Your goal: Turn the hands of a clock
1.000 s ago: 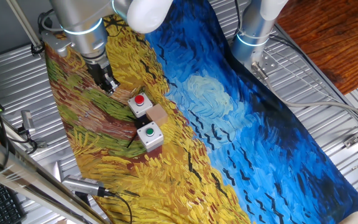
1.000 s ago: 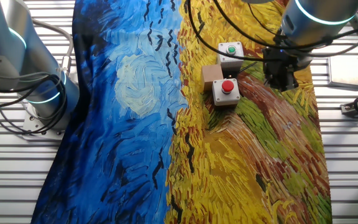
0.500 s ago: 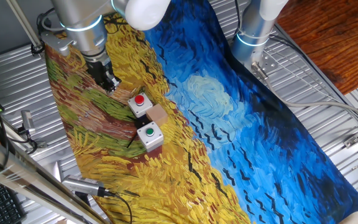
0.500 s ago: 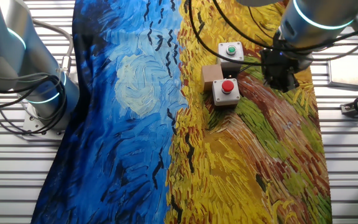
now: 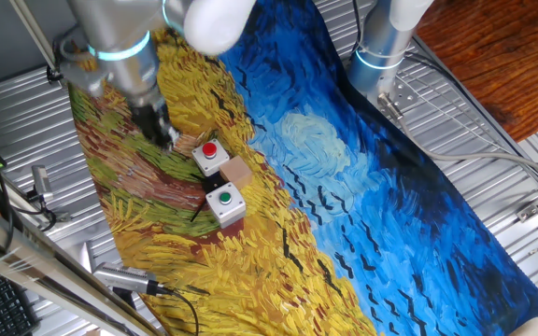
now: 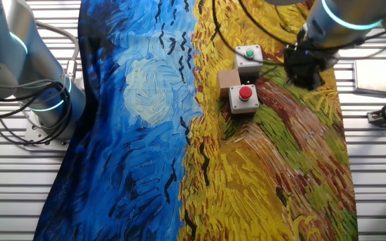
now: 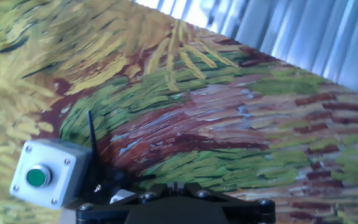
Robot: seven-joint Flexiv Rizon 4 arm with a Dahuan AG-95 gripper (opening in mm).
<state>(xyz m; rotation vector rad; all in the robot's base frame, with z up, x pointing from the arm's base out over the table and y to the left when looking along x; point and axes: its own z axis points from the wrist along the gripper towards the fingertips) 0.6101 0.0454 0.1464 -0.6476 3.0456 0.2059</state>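
The gripper (image 5: 160, 133) hangs at upper left beside the red button box (image 5: 211, 156), probably searching the unseen clock; its jaws are shut.

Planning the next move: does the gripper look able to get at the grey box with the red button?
Probably yes: the gripper hangs beside the grey box with the red button, with only bare painted cloth between them.

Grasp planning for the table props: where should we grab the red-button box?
Probably the grey housing of the red-button box, not the button. Come from above, fingers on the flat side walls away from the tan block, which crowds one corner. The gripper hangs on its open side.
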